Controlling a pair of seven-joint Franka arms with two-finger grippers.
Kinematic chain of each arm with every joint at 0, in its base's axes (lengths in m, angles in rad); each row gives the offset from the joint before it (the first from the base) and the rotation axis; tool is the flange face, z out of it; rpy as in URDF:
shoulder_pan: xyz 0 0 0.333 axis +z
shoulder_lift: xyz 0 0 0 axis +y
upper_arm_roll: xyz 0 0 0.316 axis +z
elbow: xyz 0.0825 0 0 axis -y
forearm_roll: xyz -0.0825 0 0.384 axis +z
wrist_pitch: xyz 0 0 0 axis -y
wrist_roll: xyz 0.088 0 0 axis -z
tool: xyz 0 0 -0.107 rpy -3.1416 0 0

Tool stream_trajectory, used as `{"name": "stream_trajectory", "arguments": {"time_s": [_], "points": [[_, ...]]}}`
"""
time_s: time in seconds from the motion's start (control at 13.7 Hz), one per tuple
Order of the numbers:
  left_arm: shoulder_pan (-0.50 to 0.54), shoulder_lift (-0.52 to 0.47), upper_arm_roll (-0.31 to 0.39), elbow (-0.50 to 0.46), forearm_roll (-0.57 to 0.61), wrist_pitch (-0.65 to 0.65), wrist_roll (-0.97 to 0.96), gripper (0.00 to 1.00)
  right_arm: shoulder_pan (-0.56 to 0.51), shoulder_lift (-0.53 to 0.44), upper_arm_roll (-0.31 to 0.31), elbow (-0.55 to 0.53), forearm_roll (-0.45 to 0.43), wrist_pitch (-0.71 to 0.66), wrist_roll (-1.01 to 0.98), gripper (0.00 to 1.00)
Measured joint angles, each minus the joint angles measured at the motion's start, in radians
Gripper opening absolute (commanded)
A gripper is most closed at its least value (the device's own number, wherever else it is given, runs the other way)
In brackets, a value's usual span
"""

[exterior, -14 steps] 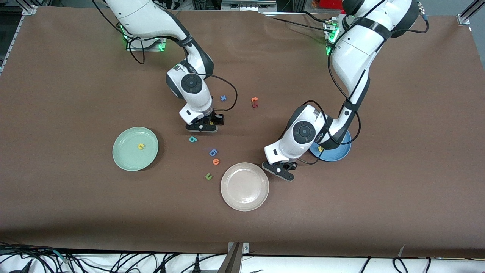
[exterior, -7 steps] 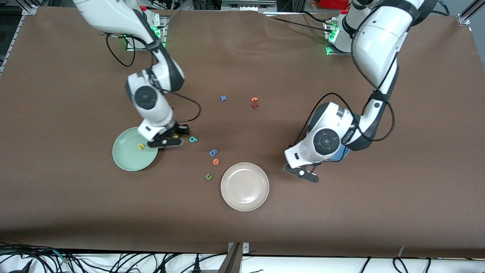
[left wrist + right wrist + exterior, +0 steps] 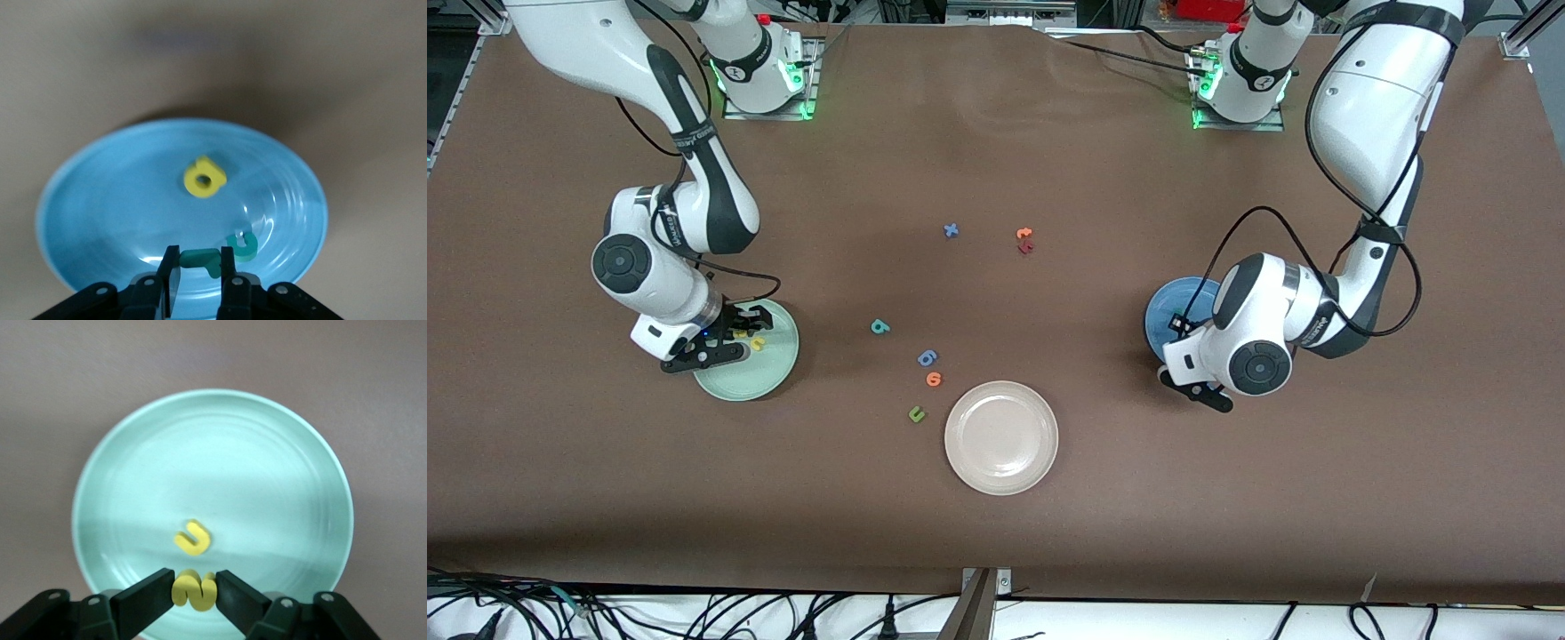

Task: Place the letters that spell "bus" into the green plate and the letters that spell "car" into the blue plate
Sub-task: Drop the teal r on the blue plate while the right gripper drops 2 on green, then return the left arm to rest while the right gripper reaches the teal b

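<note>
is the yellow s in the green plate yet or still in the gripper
Not in the plate yet. The right gripper is shut on the yellow s, over the green plate; only the yellow u lies in it.

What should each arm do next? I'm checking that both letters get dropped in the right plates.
Probably open both: the right gripper holds the yellow "s" over the green plate, and the left gripper holds the teal "r" over the blue plate.

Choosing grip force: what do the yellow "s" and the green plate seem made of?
The yellow "s", pinched in the right gripper: likely soft foam, matte and thick-cut. The green plate: probably glazed ceramic or hard plastic, with a smooth sheen and concentric rings.
</note>
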Motion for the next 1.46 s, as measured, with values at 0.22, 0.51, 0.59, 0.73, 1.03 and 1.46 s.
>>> {"name": "stream_trajectory", "arguments": {"time_s": [0.22, 0.51, 0.59, 0.73, 1.03, 1.46], "points": [[-0.002, -0.012, -0.014, -0.056, 0.0, 0.0, 0.0, 1.0, -0.007, 0.036, 0.0, 0.0, 0.0, 0.033, -0.02, 0.67], [-0.002, -0.032, -0.016, -0.065, 0.0, 0.0, 0.0, 1.0, -0.008, 0.043, 0.0, 0.001, 0.001, 0.037, -0.021, 0.87], [-0.002, -0.036, -0.016, -0.065, 0.0, 0.0, 0.0, 1.0, -0.008, 0.043, 0.0, 0.002, 0.001, 0.037, -0.021, 0.87], [-0.002, -0.042, -0.016, -0.064, 0.0, 0.002, 0.0, 1.0, -0.009, 0.034, 0.0, 0.006, 0.001, 0.035, -0.021, 0.87], [0.0, -0.09, -0.015, -0.048, -0.002, 0.004, 0.0, 1.0, 0.0, -0.021, 0.019, 0.009, 0.047, -0.007, 0.063, 0.87], [0.032, -0.295, -0.011, -0.005, -0.028, -0.086, -0.01, 1.0, 0.197, 0.047, 0.102, -0.001, 0.053, 0.171, 0.669, 0.87]]}}
